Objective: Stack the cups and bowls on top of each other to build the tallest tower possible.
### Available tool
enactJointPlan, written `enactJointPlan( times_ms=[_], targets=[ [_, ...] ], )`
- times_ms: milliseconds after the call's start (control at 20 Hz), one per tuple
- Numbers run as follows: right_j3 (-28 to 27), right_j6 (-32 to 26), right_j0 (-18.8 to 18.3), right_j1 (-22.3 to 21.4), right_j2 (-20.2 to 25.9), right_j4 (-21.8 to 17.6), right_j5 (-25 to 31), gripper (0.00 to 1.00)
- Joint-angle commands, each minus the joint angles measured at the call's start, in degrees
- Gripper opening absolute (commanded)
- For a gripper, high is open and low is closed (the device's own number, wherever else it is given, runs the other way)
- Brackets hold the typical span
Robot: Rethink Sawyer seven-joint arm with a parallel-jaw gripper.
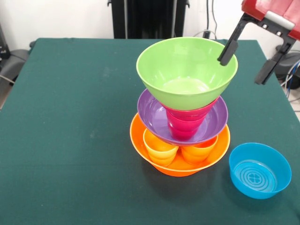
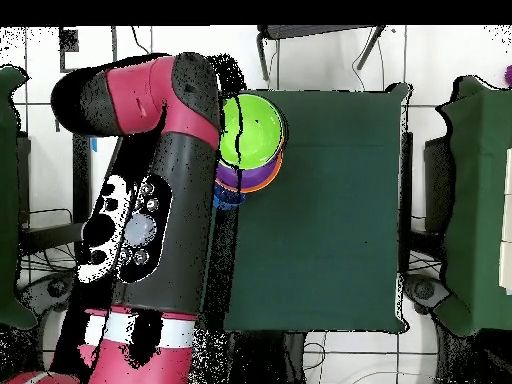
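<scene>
1. The tower (image 1: 180, 126) stands a little right of the middle of the green table (image 1: 70, 140) in the front view; its base is the big orange bowl (image 1: 180, 161), sitting flat on the cloth.
2. Inside that orange bowl I can see two cups side by side, a yellow cup (image 1: 160, 149) on the left and an orange cup (image 1: 199, 151) on the right; both are partly tucked under the bowl above.
3. The purple bowl (image 1: 157, 117) rests on those cups; within it sits a red cup or small bowl (image 1: 186, 123), upright, though I cannot tell which from here, nor how many red pieces are nested there.
4. The lime green bowl (image 1: 186, 70) tops the stack, open side up; it leans slightly and overhangs the purple one.
5. The light blue bowl (image 1: 259, 170) with the ringed base sits alone on the table, near the tower's right side in the front view but not touching it.
6. The gripper (image 1: 247, 61) hangs at the upper right, its two black fingers (image 1: 228, 51) spread wide apart and holding nothing; one finger is at the green bowl's far right rim, and I cannot tell whether it touches; the other is well clear, off to the right.
7. From overhead, the red and black arm (image 2: 150, 210) covers much of the table's left side; the green bowl (image 2: 255, 130) shows beside it, with purple and orange edges peeking out beneath.
</scene>
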Motion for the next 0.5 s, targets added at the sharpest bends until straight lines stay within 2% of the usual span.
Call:
enactJointPlan(
  times_ms=[50,500],
  targets=[
    [0.4,5.6,0.6,2.4,5.6,2.1,6.4,1.00],
    [-1.8,6.8,0.6,4.1,5.2,5.0,7.8,1.00]
  ],
)
